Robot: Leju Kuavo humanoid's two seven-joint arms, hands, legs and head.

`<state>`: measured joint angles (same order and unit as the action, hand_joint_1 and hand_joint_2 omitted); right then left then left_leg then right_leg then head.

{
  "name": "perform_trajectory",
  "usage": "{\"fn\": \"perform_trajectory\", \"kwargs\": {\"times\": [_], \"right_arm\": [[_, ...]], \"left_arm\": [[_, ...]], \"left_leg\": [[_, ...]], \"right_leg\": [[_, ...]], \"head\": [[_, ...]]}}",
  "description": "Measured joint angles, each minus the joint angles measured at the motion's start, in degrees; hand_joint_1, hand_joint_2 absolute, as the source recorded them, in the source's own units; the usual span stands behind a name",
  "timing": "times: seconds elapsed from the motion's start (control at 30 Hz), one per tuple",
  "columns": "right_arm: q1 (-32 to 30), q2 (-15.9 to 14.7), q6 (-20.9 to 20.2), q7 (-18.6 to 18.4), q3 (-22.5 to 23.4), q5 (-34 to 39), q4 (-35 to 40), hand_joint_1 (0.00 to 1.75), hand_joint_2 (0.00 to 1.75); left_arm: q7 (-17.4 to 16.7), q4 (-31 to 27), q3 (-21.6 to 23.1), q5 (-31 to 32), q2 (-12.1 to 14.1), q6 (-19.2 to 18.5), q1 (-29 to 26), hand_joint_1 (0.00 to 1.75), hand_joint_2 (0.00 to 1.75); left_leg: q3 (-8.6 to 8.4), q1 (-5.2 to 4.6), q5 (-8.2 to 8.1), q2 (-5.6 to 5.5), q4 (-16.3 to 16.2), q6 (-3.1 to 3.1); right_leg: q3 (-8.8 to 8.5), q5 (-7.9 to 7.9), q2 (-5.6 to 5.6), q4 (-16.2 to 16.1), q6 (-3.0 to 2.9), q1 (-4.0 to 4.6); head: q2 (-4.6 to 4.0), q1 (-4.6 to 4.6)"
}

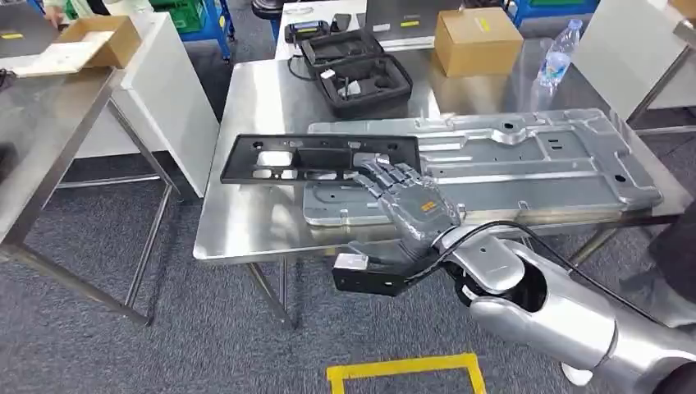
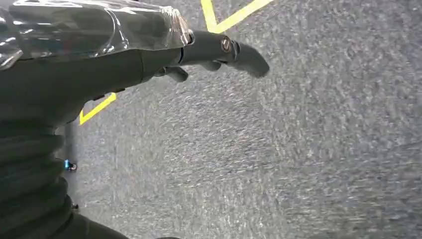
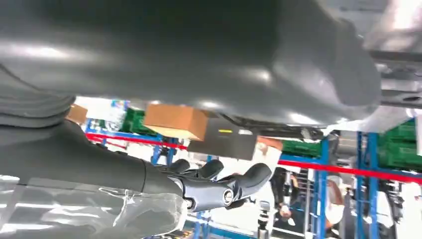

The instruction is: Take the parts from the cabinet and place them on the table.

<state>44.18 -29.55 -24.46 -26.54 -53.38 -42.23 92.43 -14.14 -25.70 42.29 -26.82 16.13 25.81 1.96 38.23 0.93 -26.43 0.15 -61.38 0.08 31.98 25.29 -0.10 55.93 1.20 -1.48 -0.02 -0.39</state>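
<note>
From the head view, the right robot hand (image 1: 402,197) is reaching over the near edge of the stainless tabletop (image 1: 246,222) and lying on the right end of a long black plastic panel (image 1: 320,158), a flat rectangular part pierced with cut-outs. Its fingers are resting spread along the panel's top face; whether they are actually gripping it I cannot tell. The panel is lying across the left half of the tabletop, its right end overlapping a large stamped grey metal plate (image 1: 525,164) with ribs and holes, which is taking up the right half and reaching the near right corner. Toward the far edge an open black foam-lined case (image 1: 357,70), a cardboard box (image 1: 476,39) and a clear water bottle (image 1: 558,53) are standing.

The right wrist view is looking up from below the hand: the smooth grey thumb is looming close to the camera and the dark fingers (image 3: 219,186) are curving apart from it, with blue racking (image 3: 366,179) and green crates (image 3: 398,149) blurred beyond.

The left wrist view is looking down at speckled grey carpet (image 2: 298,149) crossed by yellow floor tape (image 2: 229,17). There the left robot hand (image 2: 214,52) is hanging with dark fingers loosely extended and holding nothing, well apart from the tabletop and the panel.
</note>
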Motion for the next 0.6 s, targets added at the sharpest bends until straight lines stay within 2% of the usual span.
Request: {"fn": "perform_trajectory", "kwargs": {"times": [0.03, 0.07, 0.1, 0.13, 0.17, 0.2, 0.23, 0.27, 0.3, 0.33, 0.4, 0.43, 0.47, 0.5, 0.53, 0.57, 0.6], "right_arm": [[0.04, 0.04, 0.20, 0.24, 0.07, -0.02, 0.00, 0.00, 0.00], [0.03, 0.15, 0.40, 0.48, 0.04, -0.04, 0.00, 0.00, 0.00], [-0.01, 0.26, 0.46, 0.61, 0.00, -0.04, 0.00, 0.00, 0.00], [-0.04, 0.31, 0.55, 0.61, -0.04, -0.07, -0.02, 0.00, 0.00], [-0.03, 0.35, 0.59, 0.61, -0.06, -0.07, -0.02, 0.00, 0.00], [-0.03, 0.35, 0.68, 0.59, -0.06, -0.07, -0.02, 0.00, 0.00], [-0.01, 0.35, 0.77, 0.59, -0.06, -0.07, -0.02, 0.00, 0.00], [0.00, 0.37, 0.83, 0.59, -0.04, -0.09, -0.02, 0.00, 0.00], [0.02, 0.39, 0.94, 0.59, -0.02, -0.11, -0.02, 0.00, 0.00], [-0.02, 0.39, 1.01, 0.57, -0.04, -0.15, -0.04, 0.00, 0.00], [-0.04, 0.39, 1.14, 0.59, -0.02, -0.15, -0.04, 0.00, 0.00], [-0.12, 0.35, 1.18, 0.57, -0.02, -0.17, -0.04, 0.00, 0.00], [-0.11, 0.22, 1.23, 0.57, -0.02, -0.22, -0.04, 0.00, 0.00], [-0.03, 0.22, 1.27, 0.59, -0.02, -0.22, -0.04, 0.00, 0.00], [-0.14, 0.15, 1.29, 0.59, -0.02, -0.15, -0.07, 0.00, 0.00], [-0.27, 0.15, 1.31, 0.59, -0.02, 0.04, -0.07, 0.00, 0.00], [-0.35, 0.15, 1.31, 0.59, -0.04, 0.11, -0.09, 0.00, 0.00]], "left_arm": [[0.27, 0.04, 0.00, 0.00, -0.22, 0.35, -0.03, 0.00, 1.75], [0.66, 0.11, 0.00, 0.00, -0.59, 0.66, 0.01, 0.00, 1.75], [1.03, 0.24, 0.00, 0.00, -1.09, 0.92, 0.16, 0.00, 1.75], [1.36, 0.33, 0.02, 0.00, -1.59, 0.90, 0.34, 0.00, 1.75], [1.69, 0.57, 0.02, 0.07, -2.10, 0.81, 0.54, 0.00, 1.75], [1.93, 0.74, 0.02, 0.24, -2.47, 0.77, 0.77, 0.00, 1.75], [2.06, 0.94, 0.02, 0.31, -2.67, 0.74, 1.06, 0.00, 1.75], [2.21, 1.14, 0.00, 0.33, -2.71, 0.74, 1.38, 0.00, 1.75], [2.25, 1.42, -0.02, 0.35, -2.73, 0.68, 1.70, 0.00, 1.75], [2.32, 1.70, -0.05, 0.35, -2.80, 0.61, 1.76, 0.00, 1.75], [2.32, 2.06, -0.13, 0.28, -2.89, 0.39, 1.75, 0.00, 1.75], [2.34, 2.21, -0.13, 0.28, -2.97, 0.33, 1.79, 0.00, 1.75], [2.34, 2.25, -0.15, 0.28, -3.33, 0.29, 1.95, 0.00, 1.75], [2.36, 2.40, -0.24, 0.31, -3.41, 0.24, 2.07, 0.00, 1.75], [2.41, 2.49, -0.26, 0.24, -3.65, 0.18, 2.00, 0.00, 1.75], [2.54, 2.58, -0.26, 0.20, -3.89, 0.09, 1.95, 0.00, 1.75], [2.73, 2.80, -0.28, 0.02, -3.98, -0.04, 1.96, 0.00, 1.75]], "left_leg": [[1.36, -0.01, -3.38, 0.00, -4.95, -0.18], [2.33, -0.03, -5.62, -0.01, -9.29, -0.15], [2.67, -0.10, -6.28, -0.03, -12.41, 0.04], [1.78, -0.24, -5.35, -0.04, -12.83, 0.31], [-0.34, -0.43, -3.40, -0.04, -10.73, 0.68], [-3.36, -0.66, -1.34, -0.04, -6.79, 1.00], [-7.35, -1.07, -0.01, -0.04, -1.25, 1.54], [-11.06, -1.66, -1.00, -0.05, 4.15, 2.29], [-13.34, -1.89, -2.38, -0.04, 8.32, 2.87], [-12.84, -2.02, -2.13, -0.06, 8.11, 2.47], [-12.35, -2.45, -1.14, -0.07, 8.39, 3.08], [-12.00, -2.01, 0.39, 0.00, 9.66, 3.35], [-11.73, -1.90, 1.24, 0.21, 9.89, 3.43], [-10.78, -1.83, 2.00, 0.17, 9.90, 3.93], [-9.95, -1.81, 2.77, 0.19, 9.87, 3.76], [-9.13, -1.82, 3.43, 0.19, 9.83, 3.78], [-8.15, -1.82, 4.15, 0.19, 9.71, 3.69]], "right_leg": [[0.83, -0.61, -0.01, 0.00, -0.19, 0.12], [1.62, -1.21, 0.00, 0.02, -0.27, 0.30], [2.48, -1.86, 0.02, 0.04, -0.28, 0.43], [3.30, -2.49, 0.02, 0.05, -0.28, 0.52], [4.03, -3.08, 0.03, 0.07, -0.24, 0.58], [4.64, -3.63, 0.02, 0.07, -0.20, 0.64], [5.08, -4.18, 0.01, 0.06, -0.10, 0.68], [5.29, -4.65, -0.06, 0.05, 0.00, 0.58], [5.48, -5.07, -0.11, 0.05, 0.38, 0.73], [5.38, -5.77, -0.27, -0.40, 0.79, 0.42], [5.40, -7.08, -0.27, -1.09, 1.47, 0.02], [5.72, -7.22, -0.13, -1.37, 1.75, 0.25], [6.34, -5.06, -0.09, -0.36, 1.77, 0.15], [7.46, -0.96, -0.09, 2.90, 1.77, 0.24], [8.58, 3.09, -0.08, 7.67, 1.94, 0.21], [9.60, 5.60, -0.09, 12.31, 2.11, 0.22], [10.28, 6.40, -0.10, 16.36, 2.33, 0.22]], "head": [[0.00, -0.04], [0.00, -0.04], [0.00, -0.06], [0.00, -0.07], [0.00, -0.07], [0.00, -0.07], [0.00, -0.07], [0.00, -0.07], [0.00, -0.04], [0.00, 0.00], [0.00, -0.15], [0.00, -0.26], [0.00, -0.20], [0.00, -0.13], [0.00, 0.02], [0.00, 0.02], [0.00, 0.04]]}}
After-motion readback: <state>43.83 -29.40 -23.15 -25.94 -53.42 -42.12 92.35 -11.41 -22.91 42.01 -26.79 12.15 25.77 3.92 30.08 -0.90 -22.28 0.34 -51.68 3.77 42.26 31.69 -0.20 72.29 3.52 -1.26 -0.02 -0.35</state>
